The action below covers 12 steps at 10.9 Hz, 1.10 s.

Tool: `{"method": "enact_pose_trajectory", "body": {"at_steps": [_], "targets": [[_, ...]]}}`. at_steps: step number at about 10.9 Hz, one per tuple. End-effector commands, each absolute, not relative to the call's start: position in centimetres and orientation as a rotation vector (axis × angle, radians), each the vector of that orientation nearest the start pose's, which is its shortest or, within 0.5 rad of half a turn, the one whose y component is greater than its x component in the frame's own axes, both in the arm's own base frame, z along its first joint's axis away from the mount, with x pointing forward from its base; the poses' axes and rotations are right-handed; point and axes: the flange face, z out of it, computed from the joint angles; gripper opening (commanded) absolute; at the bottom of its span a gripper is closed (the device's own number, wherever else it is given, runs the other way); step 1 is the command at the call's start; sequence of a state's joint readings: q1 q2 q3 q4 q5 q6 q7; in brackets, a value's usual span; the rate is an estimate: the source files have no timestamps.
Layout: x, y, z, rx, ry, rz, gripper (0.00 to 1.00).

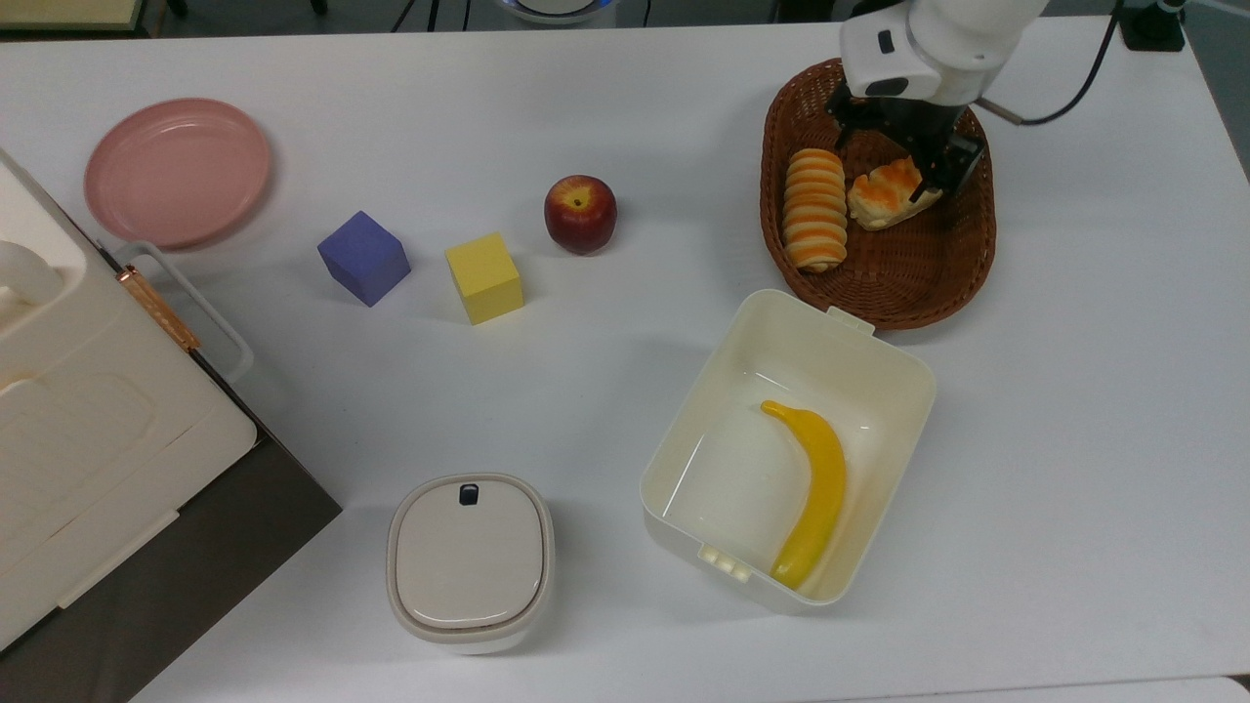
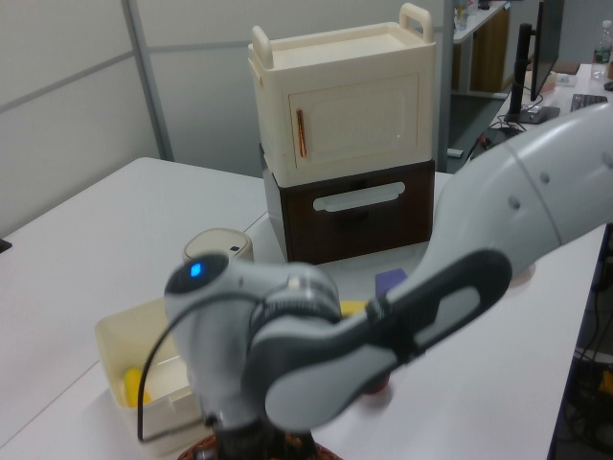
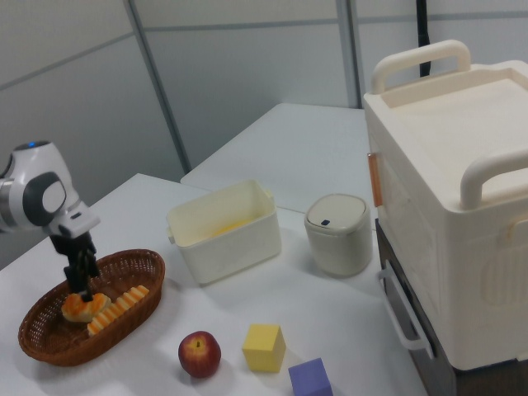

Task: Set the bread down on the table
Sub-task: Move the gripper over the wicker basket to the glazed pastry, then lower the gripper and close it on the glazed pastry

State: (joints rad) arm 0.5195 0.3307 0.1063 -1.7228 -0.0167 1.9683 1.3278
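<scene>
Far to the top view's left of the gripper (image 1: pixel 903 166): pink plate (image 1: pixel 177 171), purple cube (image 1: pixel 363 258), yellow cube (image 1: pixel 483 277), apple (image 1: pixel 580 213), all resting on the table (image 1: pixel 625 117). Just left of it: striped roll (image 1: pixel 814 208) in the wicker basket (image 1: pixel 937 273). Directly under it, also in the basket: the bread (image 1: pixel 884 198), with spread fingers straddling its upper end, not clamped. Below: open cream box (image 1: pixel 879 371) containing a banana (image 1: pixel 815 493).
</scene>
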Motion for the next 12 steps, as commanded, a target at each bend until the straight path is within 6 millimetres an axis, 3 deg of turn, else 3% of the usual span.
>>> {"method": "enact_pose_trajectory", "body": {"at_steps": [1,3,6,7,9,10,12], "targets": [[49.0,40.0,34.1,-2.966,1.315,0.103,1.0],[48.7,40.9,32.6,-2.942,1.339,0.083,1.0],[49.2,40.8,32.6,-2.901,1.359,0.062,1.0],[49.2,41.0,31.8,-2.906,1.355,0.064,0.92],[49.6,41.0,31.5,-2.886,1.326,0.006,0.51],[49.9,40.7,31.8,-2.887,1.317,-0.014,0.45],[50.2,40.1,33.6,-2.901,1.281,-0.051,0.45]]}}
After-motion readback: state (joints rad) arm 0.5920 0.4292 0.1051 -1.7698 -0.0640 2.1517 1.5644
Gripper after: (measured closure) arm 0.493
